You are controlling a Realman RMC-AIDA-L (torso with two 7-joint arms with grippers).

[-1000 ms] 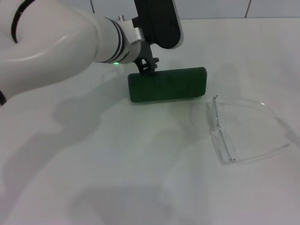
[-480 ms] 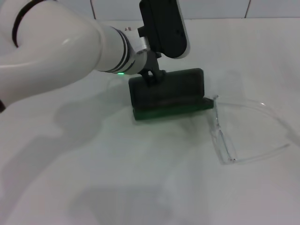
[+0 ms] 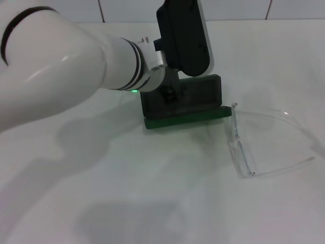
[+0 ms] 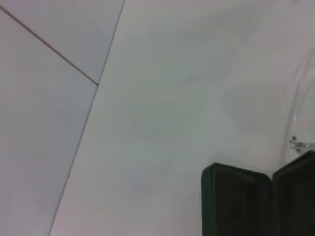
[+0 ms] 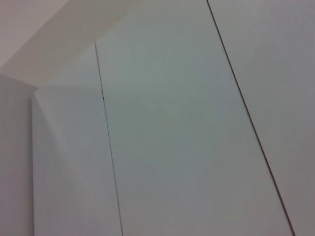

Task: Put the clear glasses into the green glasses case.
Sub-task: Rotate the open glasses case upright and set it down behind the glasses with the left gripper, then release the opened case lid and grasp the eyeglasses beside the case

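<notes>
Raised since earlier, the green glasses case (image 3: 195,96) lid shows dark lining in wrist view; left gripper (image 3: 170,94) state unclear.

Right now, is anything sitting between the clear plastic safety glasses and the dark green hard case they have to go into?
Nothing visible lies on the white table between them. The clear plastic wraparound glasses lie right beside the dark green hard glasses case, whose lid stands raised. But the left gripper is at that lid, its arm above the case.
</notes>
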